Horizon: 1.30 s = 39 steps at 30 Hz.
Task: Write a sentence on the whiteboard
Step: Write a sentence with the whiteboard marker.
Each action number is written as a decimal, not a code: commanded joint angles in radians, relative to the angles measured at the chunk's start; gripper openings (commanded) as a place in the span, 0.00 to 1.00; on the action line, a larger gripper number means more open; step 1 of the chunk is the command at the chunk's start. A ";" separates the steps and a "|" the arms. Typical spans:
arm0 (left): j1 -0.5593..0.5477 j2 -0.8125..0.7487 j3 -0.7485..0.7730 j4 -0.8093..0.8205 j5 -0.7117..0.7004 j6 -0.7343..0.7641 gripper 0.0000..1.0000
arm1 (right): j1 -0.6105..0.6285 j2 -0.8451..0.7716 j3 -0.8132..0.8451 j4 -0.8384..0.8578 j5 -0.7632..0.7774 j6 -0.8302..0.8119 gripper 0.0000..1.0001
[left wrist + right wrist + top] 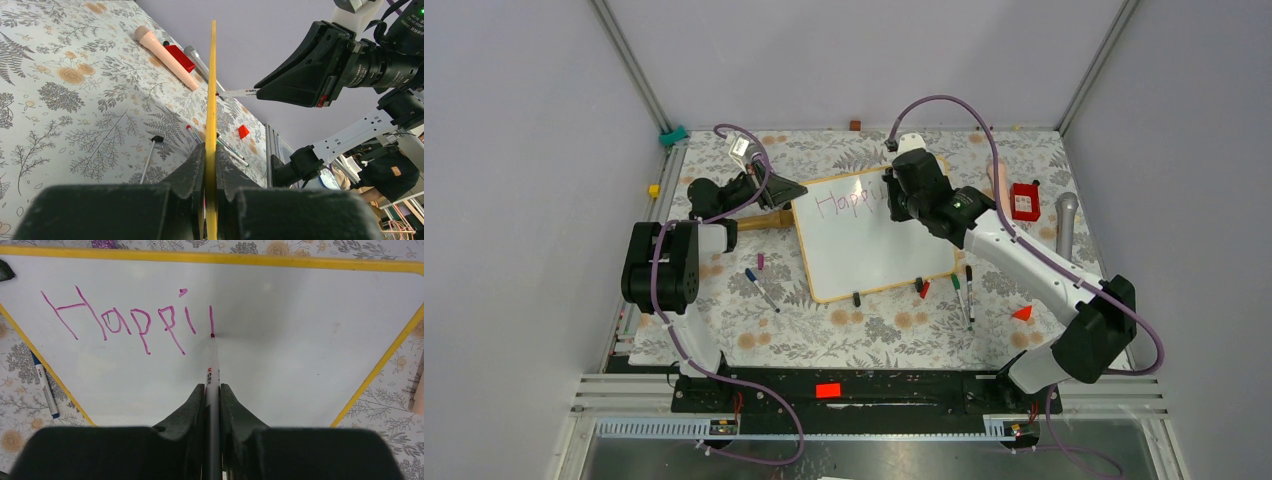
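Observation:
The whiteboard stands tilted on the floral table, white with a thin yellow rim. My left gripper is shut on its left rim; in the left wrist view the rim runs edge-on between the jaws of that gripper. My right gripper is shut on a white marker, whose tip touches the board. The sentence in pink reads "Happi" plus one fresh vertical stroke, and it also shows beside the right gripper from above.
Loose markers lie by the board: a blue one on the left, green and black ones on the right. A red box, a pink cylinder, a grey cylinder and a red cap sit on the right.

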<state>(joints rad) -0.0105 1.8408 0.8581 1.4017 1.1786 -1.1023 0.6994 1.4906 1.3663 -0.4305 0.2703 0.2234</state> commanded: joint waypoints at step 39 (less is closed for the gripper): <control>-0.020 0.001 0.030 0.069 0.077 0.033 0.00 | -0.013 0.021 0.066 -0.035 0.094 -0.023 0.00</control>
<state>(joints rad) -0.0105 1.8412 0.8581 1.4010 1.1778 -1.1023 0.6991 1.5375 1.4578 -0.4595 0.3275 0.1886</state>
